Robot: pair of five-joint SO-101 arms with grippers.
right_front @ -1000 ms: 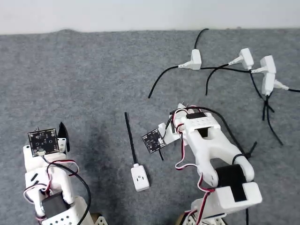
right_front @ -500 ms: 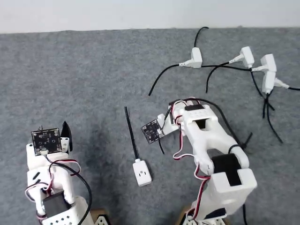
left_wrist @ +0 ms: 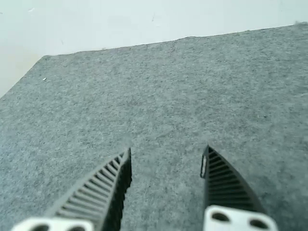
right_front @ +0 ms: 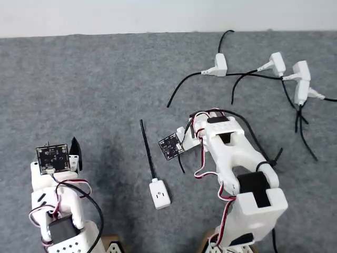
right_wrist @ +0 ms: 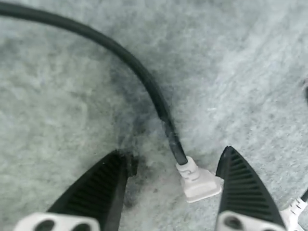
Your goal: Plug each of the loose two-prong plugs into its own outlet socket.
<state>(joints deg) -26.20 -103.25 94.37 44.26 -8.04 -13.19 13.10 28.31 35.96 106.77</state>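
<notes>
My right gripper (right_wrist: 175, 153) is open and low over the grey carpet. A small white plug (right_wrist: 199, 184) on a black cable (right_wrist: 144, 82) lies between its fingers, nearer one finger (right_wrist: 240, 187). In the high view the right arm (right_front: 226, 142) stretches over the middle of the mat and covers that spot. A white outlet socket (right_front: 159, 194) with a thin black cord (right_front: 147, 150) lies left of this arm. My left gripper (left_wrist: 167, 151) hangs open over bare carpet, with its arm (right_front: 52, 174) at the front left corner.
Several more white plugs and sockets lie at the back right: one (right_front: 218, 66), another (right_front: 275, 64) and a pair (right_front: 300, 79), with black cables trailing toward the right arm. The mat's far edge meets a white wall (right_front: 158, 16).
Over the last second the right arm has pushed a little farther across the mat. The white outlet socket and its cord have shifted slightly the same way. The left arm barely moved.
</notes>
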